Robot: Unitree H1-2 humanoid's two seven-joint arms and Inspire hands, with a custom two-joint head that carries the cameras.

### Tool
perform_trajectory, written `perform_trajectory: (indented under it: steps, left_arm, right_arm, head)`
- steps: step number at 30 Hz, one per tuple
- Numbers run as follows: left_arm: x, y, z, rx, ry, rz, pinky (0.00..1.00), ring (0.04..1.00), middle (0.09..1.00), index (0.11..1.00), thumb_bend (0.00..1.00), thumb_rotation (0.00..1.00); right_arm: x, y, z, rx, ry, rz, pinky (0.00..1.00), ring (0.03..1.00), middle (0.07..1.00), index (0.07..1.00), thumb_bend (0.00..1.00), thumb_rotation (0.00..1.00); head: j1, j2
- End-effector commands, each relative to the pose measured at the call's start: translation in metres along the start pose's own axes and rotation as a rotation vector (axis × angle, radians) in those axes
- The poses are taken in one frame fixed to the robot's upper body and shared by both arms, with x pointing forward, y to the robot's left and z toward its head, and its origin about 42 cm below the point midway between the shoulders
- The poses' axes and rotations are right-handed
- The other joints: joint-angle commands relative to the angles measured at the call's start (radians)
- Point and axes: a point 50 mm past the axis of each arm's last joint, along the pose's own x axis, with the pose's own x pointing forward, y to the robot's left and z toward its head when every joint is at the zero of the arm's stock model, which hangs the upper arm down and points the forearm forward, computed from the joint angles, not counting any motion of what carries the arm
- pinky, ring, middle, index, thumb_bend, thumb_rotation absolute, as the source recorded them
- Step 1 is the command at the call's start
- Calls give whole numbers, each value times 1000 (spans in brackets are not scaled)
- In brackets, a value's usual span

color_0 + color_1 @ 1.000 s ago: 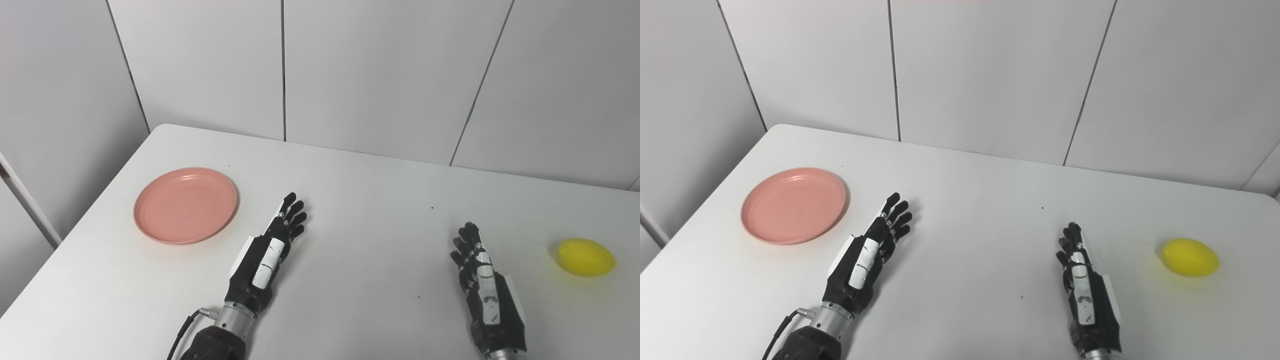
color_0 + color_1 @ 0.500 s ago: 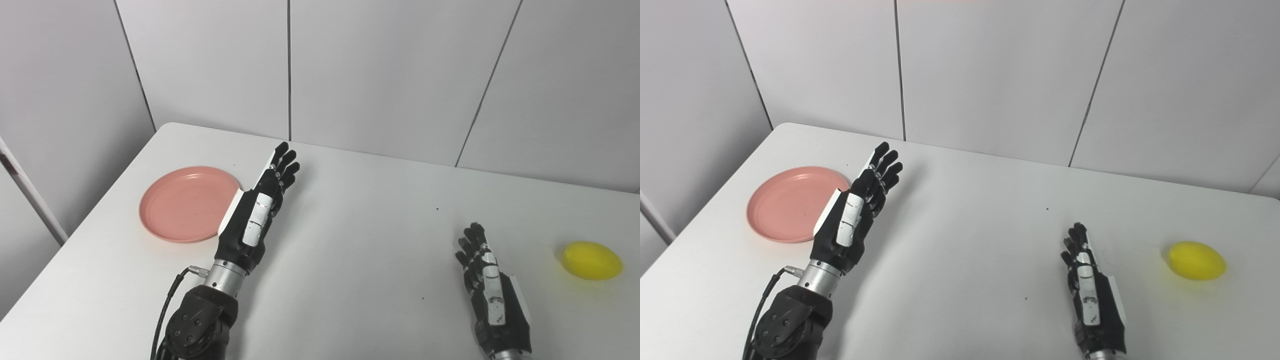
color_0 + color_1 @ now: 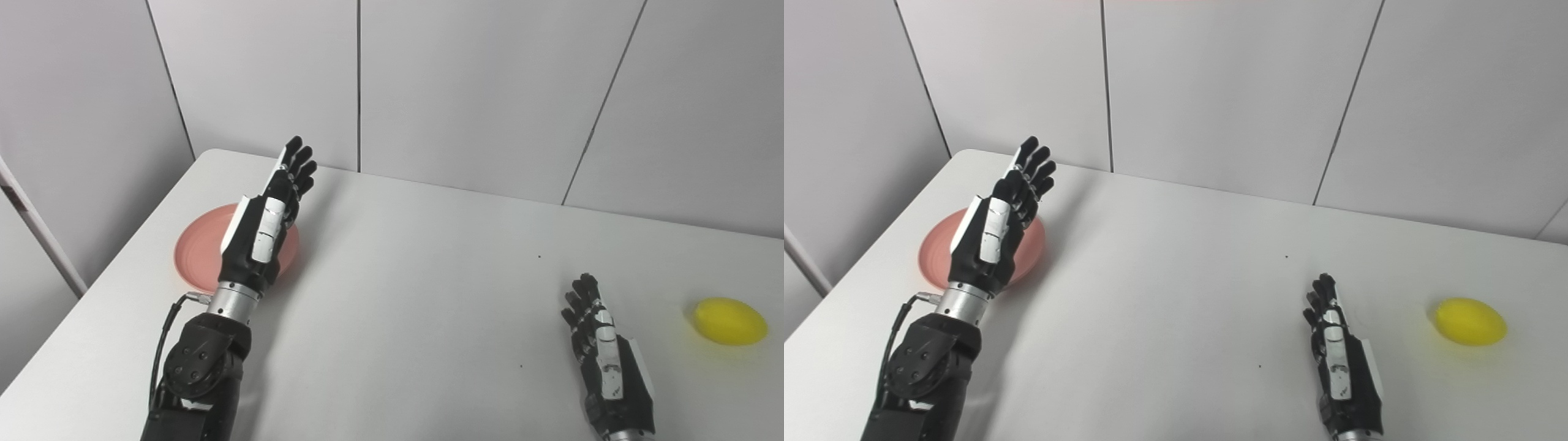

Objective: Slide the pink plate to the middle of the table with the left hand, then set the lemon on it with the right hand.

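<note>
Two hands are in view, and I hold nothing with either. My left hand [image 3: 267, 215] is raised over the pink plate [image 3: 199, 254], fingers straight and spread a little, empty; no part of it touches the plate, and it hides the plate's nearer right portion. The plate lies flat on the white table [image 3: 416, 294] under and to the left of that hand, close to the table's left edge, so it has not reached the middle.

My worry is the contact. If I press on the rim, the plate could tip or skid out sideways instead of sliding; a push toward the left would send it off the edge.

My right hand [image 3: 603, 361] rests low near the front, fingers loosely extended and empty. The lemon [image 3: 730, 321] sits well to its right, apart from it. Its long axis runs roughly left to right, the blunt ends pointing sideways, so it may roll toward or away from me when nudged.
</note>
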Motion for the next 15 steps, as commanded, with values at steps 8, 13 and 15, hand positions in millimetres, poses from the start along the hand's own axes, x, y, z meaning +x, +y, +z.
perform_trajectory:
  steps: [8,13,15]
  left_arm:
    - [36,36,35,-6,-158,71,996,989,994,994,705,984]
    - [42,55,36,-35,-144,142,988,980,992,990,704,994]
    - [43,61,34,-31,-136,169,985,979,990,985,699,998]
  right_arm:
    - [-5,-5,-7,2,5,4,1000,1000,1000,1000,681,1000]
    - [-4,-7,-8,2,2,5,1000,1000,1000,1000,678,1000]
    - [-4,-7,-8,0,2,4,1000,1000,1000,1000,688,1000]
  head:
    - [9,-6]
    - [11,-7]
    - [13,-7]
